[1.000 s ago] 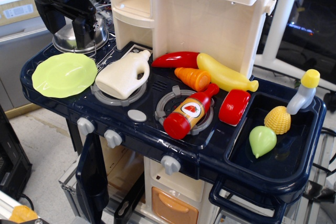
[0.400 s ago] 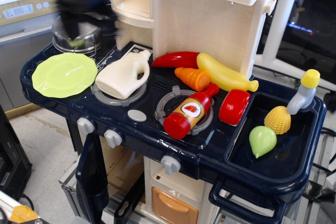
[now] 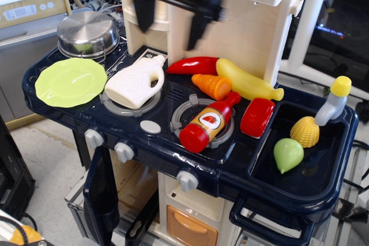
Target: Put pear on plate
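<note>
The light-green pear lies in the dark blue sink at the right, next to the yellow corn cob. The lime-green plate with a wavy rim lies at the far left of the toy kitchen counter. My gripper is a blurred black shape high above the back of the counter, near the cream cabinet, far from both pear and plate. Its two fingers hang apart and hold nothing.
A steel pot stands behind the plate. A white jug, red ketchup bottle, carrot, red chilli, banana and red item cover the stove. A toy tap stands by the sink.
My gripper has swept from above the steel pot at the far left to the right, now over the back middle of the counter. The objects have not moved.
</note>
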You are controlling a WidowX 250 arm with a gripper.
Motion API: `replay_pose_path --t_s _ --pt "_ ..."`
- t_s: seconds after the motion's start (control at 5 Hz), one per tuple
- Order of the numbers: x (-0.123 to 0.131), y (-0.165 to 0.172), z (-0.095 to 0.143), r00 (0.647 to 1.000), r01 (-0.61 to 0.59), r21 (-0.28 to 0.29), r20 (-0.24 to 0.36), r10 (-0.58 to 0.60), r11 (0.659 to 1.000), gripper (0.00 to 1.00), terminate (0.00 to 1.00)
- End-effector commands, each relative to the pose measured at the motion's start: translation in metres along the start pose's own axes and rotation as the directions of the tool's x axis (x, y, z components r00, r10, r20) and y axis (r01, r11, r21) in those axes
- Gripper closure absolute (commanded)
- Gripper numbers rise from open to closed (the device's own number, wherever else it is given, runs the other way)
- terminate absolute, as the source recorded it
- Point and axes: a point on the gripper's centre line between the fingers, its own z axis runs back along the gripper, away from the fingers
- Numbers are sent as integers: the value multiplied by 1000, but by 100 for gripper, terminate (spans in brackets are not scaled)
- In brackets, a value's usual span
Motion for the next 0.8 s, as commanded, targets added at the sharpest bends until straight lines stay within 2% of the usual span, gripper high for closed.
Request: replay_pose_path --t_s 0.0,0.2,0.4,0.6 --pt "-10 -84 -1 989 -91 -14 112 92 996 0 0" --pt "-11 -130 -19 990 -88 -39 111 91 995 0 0" --pt "-9 -155 -35 986 -98 -69 126 106 993 0 0" --pt "2 -174 -54 976 -94 -76 187 107 993 0 0"
